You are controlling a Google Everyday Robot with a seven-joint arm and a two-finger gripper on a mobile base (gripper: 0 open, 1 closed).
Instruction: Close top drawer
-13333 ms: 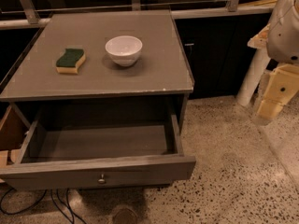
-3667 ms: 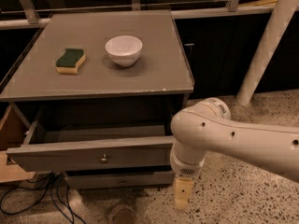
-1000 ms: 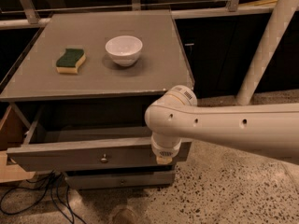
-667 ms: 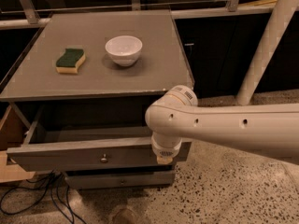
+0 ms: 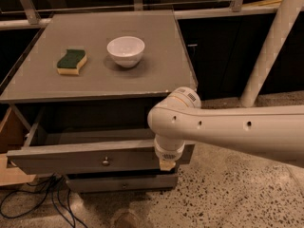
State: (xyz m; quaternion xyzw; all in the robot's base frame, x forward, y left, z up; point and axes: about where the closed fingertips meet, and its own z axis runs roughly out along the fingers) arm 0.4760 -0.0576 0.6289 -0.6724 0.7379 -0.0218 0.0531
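Top drawer [image 5: 66, 158] sits low in our view, pulled partway out of the grey cabinet [image 5: 28, 87]. Its long front panel runs left to right and faces us, with the small round knob [image 5: 105, 161] at its middle. Below it we see a narrower drawer front [image 5: 95, 184], set further back and carrying its own little knob. Dark cables [image 5: 40, 201] trail on the speckled floor [image 5: 228, 198] at lower left.

Now the edges. The panel's left end juts out beside a light wooden box [image 5: 10, 144], the two very close. Behind the panel the drawer's box is open, and a band of shadowed interior shows between it and the cabinet's front edge. That is the open room we can see behind the panel.

Over to the gripper [image 5: 166, 164]. It hangs from the thick white arm [image 5: 228, 129] that comes in from the right. Its beige tip is right against the panel's right-hand part, well right of the knob. Whether it is spread or pressed together, we cannot tell.

Further back, on the cabinet top, a green and yellow sponge [image 5: 71, 61] lies at left. A white bowl [image 5: 125, 50] stands upright just right of it, apart from it. A white post [image 5: 273, 46] slants up at far right.
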